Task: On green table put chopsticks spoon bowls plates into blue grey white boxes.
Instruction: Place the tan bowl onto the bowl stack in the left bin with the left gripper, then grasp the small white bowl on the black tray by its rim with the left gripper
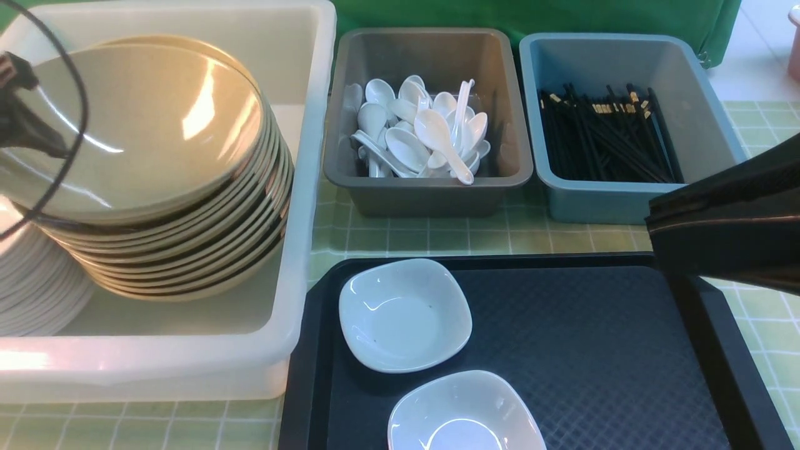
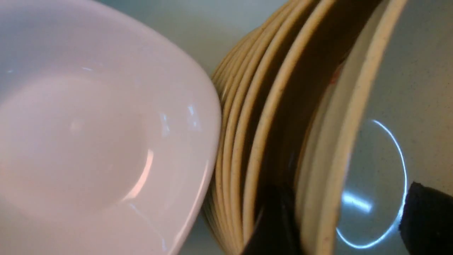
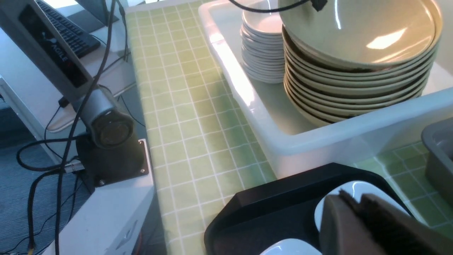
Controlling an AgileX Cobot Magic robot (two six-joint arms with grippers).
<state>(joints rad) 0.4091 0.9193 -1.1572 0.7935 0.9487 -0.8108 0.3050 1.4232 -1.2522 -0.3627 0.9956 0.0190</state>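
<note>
A stack of beige plates (image 1: 187, 250) stands in the white box (image 1: 306, 187). Its top beige plate (image 1: 137, 125) is tilted, raised on the left. My left gripper (image 2: 348, 187) is astride that plate's rim (image 2: 329, 159). One finger is under the plate, the other over its inner face with a gap, so the jaws stand open. My right gripper (image 3: 348, 198) is shut and empty above the black tray (image 1: 594, 350). Two white square dishes (image 1: 405, 315) (image 1: 465, 412) lie on the tray. Spoons (image 1: 419, 134) fill the grey box (image 1: 431, 187). Chopsticks (image 1: 606, 134) fill the blue box (image 1: 600, 203).
A stack of white plates (image 1: 31, 294) stands beside the beige stack in the white box and shows close in the left wrist view (image 2: 99, 134). A black cable (image 1: 78, 125) hangs over the top plate. My right arm (image 1: 725, 231) overhangs the tray's right side.
</note>
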